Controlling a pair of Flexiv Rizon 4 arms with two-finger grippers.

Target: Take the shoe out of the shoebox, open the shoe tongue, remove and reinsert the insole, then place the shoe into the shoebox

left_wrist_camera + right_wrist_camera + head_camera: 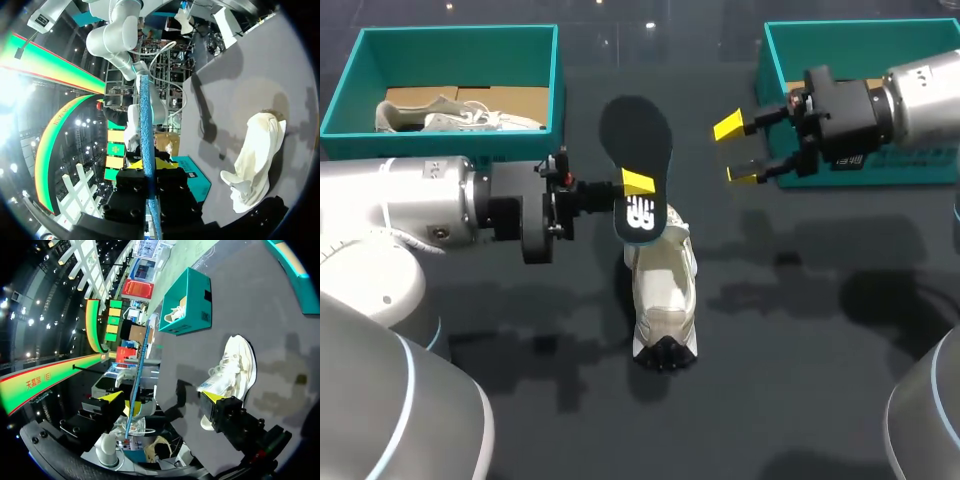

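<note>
Head view: the left gripper (pixel 632 185) reaches in from the left, its fingers closed on a dark insole (pixel 635 135) held about flat in the air. A white shoe (pixel 662 295) lies on the dark table (pixel 800 380) just under the insole's near end. The right gripper (pixel 738 152) hangs to the right with its fingers spread wide and holding nothing. A teal left shoebox (pixel 455 32) at the far left holds another shoe. A right shoebox (pixel 840 28) sits at the far right.

Left wrist view: the insole (pixel 145 115) shows edge-on as a thin strip clamped between the fingers. The shoe (pixel 255 160) lies to one side on the table.

Right wrist view: the wide-open fingers face the insole's edge (pixel 136 385), and the shoe (pixel 232 367) lies beyond them.

The step in hand looks like passing the insole to the right gripper. Reinsertion would then go best if the insole were lined up with the shoe's opening. One end should slide in first, while the free gripper steadies the shoe and keeps the tongue clear.
</note>
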